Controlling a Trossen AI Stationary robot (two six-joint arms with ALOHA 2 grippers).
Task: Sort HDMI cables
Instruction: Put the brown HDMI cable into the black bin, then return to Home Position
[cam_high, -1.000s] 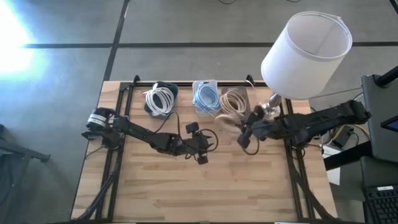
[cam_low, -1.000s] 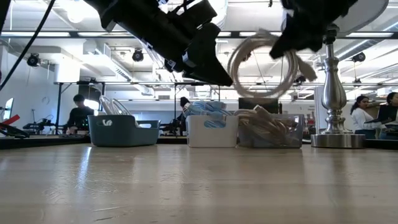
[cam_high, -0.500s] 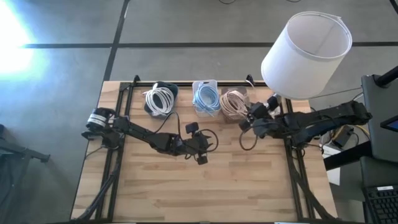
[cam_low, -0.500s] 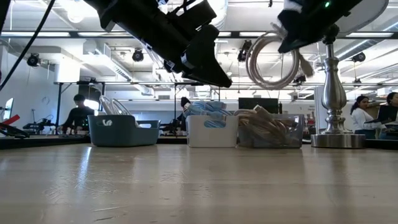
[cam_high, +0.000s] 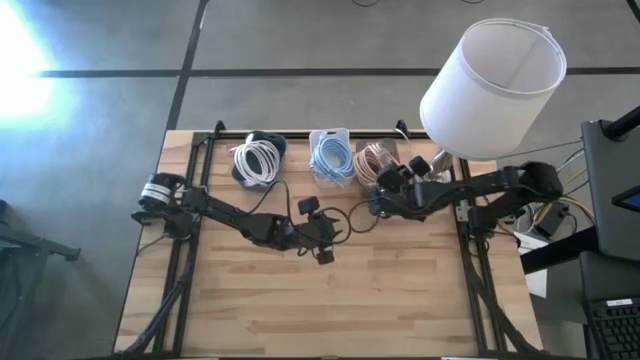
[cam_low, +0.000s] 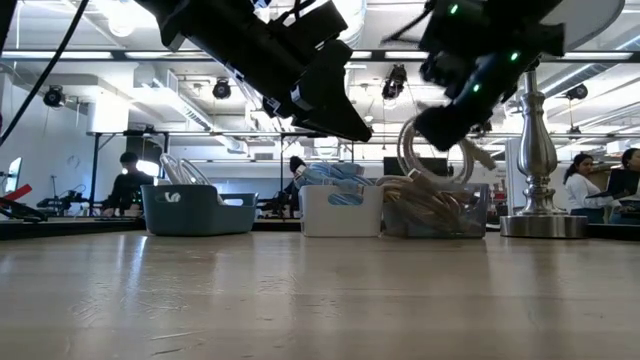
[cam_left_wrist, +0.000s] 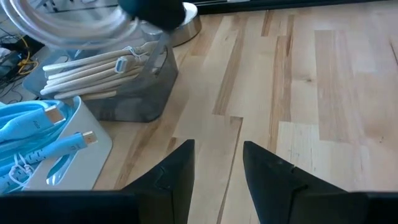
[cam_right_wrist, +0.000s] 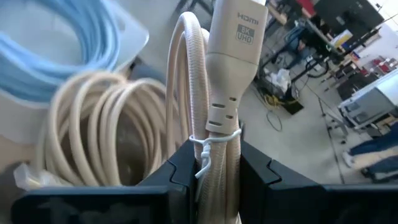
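Three bins stand in a row at the table's far edge. A dark bin (cam_high: 258, 160) holds white HDMI cable coils, a white bin (cam_high: 331, 157) holds light blue ones, and a clear bin (cam_high: 376, 162) holds beige ones. My right gripper (cam_high: 381, 196) hovers at the clear bin's near side, shut on a beige coil (cam_low: 434, 155) that hangs just above the bin (cam_low: 435, 212). My left gripper (cam_high: 326, 236) waits open above the middle of the table, its fingers (cam_left_wrist: 177, 169) apart and holding nothing. My right gripper pinches the beige coil between its two fingers (cam_right_wrist: 186, 167), on the bundled strands (cam_right_wrist: 214, 163) just below the white twist tie and the HDMI plug (cam_right_wrist: 236, 37). The fingers lie across the strands. The coil is lifted clear and hangs below the gripper as a loop (cam_low: 430, 160).
A table lamp stands at the far right corner, its white shade (cam_high: 495, 85) above my right arm and its metal base (cam_low: 540, 225) right of the clear bin. Bare wooden tabletop (cam_high: 330, 300) fills the near half. People sit in the room beyond (cam_low: 125, 180).
My right gripper has moved toward the table's far edge, up to the clear bin, and has come down while turning. The beige coil it holds went along, from high above the table to just over the bin's rim. The left arm kept still.
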